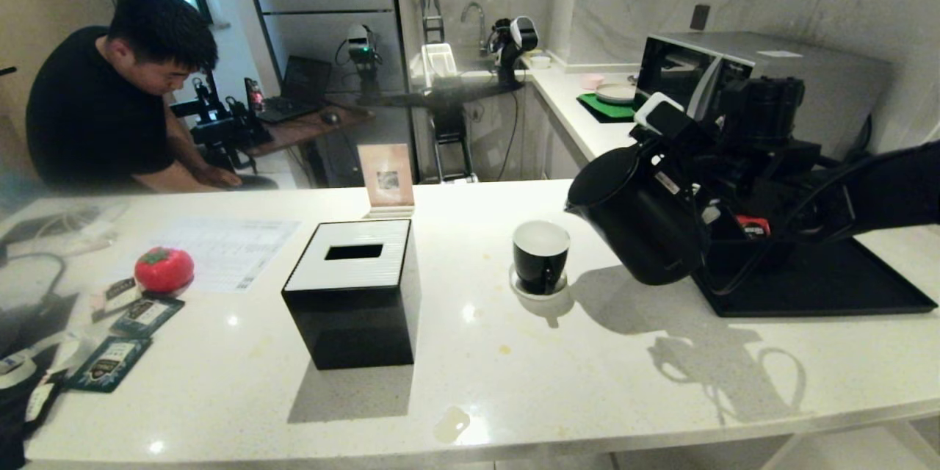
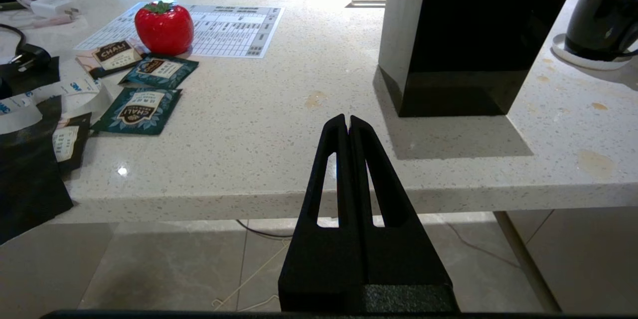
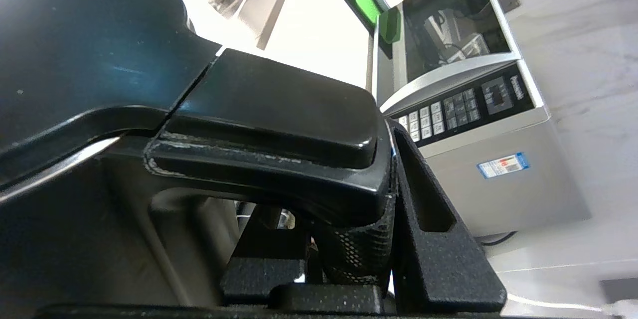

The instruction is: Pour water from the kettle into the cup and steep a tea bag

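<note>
Kettle held tilted beside the cup — spout turned toward it.

The kettle point(image 1: 637, 224) is gripped by its handle in the right gripper point(image 3: 369, 239), whose fingers point(image 3: 428, 239) are clamped around that handle; it is held clear of the black tray point(image 1: 830, 294), leaning spout-first toward the cup point(image 1: 541, 255). The cup stands on its white saucer point(image 1: 540, 290) on the white counter point(image 1: 514, 382), just beside the spout and lower than it. A black tissue box point(image 1: 356, 290) is seen to the left of the cup. The left gripper point(image 2: 348, 120) is parked low before the counter edge, its fingers pressed together on nothing — teal packets point(image 2: 139, 109) and a red strawberry-shaped object point(image 2: 164, 27) lie beyond it.
</note>
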You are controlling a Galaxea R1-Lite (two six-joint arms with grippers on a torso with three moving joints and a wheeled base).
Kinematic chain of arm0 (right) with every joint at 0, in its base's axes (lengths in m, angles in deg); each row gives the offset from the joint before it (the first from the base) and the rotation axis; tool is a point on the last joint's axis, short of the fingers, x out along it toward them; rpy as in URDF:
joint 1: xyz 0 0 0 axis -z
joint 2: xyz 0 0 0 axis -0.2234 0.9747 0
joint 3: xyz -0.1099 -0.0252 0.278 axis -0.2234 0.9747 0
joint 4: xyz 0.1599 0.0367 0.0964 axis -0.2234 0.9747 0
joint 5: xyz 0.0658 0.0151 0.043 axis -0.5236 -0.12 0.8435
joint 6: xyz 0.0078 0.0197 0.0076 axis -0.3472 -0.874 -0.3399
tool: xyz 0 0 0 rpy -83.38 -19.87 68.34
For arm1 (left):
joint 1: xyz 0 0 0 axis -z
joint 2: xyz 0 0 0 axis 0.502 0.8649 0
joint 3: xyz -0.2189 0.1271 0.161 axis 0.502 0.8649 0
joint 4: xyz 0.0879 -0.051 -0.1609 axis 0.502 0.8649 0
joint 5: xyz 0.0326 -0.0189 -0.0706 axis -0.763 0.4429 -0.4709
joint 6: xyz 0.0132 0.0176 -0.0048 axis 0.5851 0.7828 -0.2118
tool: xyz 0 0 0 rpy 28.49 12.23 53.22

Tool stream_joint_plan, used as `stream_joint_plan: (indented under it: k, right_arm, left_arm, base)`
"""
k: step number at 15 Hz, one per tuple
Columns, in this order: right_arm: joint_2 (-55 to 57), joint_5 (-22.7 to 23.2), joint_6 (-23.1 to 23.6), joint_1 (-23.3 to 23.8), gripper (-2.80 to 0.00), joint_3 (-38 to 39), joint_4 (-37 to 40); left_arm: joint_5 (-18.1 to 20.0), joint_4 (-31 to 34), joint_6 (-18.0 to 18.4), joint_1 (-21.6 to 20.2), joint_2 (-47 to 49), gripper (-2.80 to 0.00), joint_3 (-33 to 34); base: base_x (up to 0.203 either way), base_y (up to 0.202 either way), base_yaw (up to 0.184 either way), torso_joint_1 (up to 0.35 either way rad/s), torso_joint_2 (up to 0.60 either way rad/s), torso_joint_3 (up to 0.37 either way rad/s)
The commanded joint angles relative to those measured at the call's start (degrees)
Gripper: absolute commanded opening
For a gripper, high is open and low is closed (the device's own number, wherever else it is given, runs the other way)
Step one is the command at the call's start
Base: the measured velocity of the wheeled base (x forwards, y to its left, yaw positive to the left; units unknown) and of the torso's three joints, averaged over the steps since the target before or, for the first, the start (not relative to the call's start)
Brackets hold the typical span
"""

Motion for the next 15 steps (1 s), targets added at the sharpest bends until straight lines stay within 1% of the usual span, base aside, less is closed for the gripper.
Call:
stream_joint_plan:
  k: [1, 9, 11, 15]
  right_arm:
    - [0.2, -0.1, 1.0, -0.1, -2.8, -0.9, 0.9]
    - [0.5, -0.2, 4.7, -1.0, -2.8, -2.1, 2.6]
    - [0.8, -1.6, 6.0, -1.6, -2.8, -3.1, 2.9]
    - [1.1, -2.3, 6.7, -2.5, -2.8, -3.5, 3.0]
  left_arm:
    - [0.0, 0.0, 0.0, 0.0, 0.1, -2.8, 0.0]
    - [0.0, 0.0, 0.0, 0.0, 0.1, -2.8, 0.0]
    - [0.0, 0.0, 0.0, 0.0, 0.1, -2.8, 0.0]
    - [0.0, 0.0, 0.0, 0.0, 0.1, -2.8, 0.0]
  base:
    - [0.0, 0.0, 0.0, 0.0, 0.0, 0.0]
    - [0.0, 0.0, 0.0, 0.0, 0.0, 0.0]
    - [0.0, 0.0, 0.0, 0.0, 0.0, 0.0]
    - [0.0, 0.0, 0.0, 0.0, 0.0, 0.0]
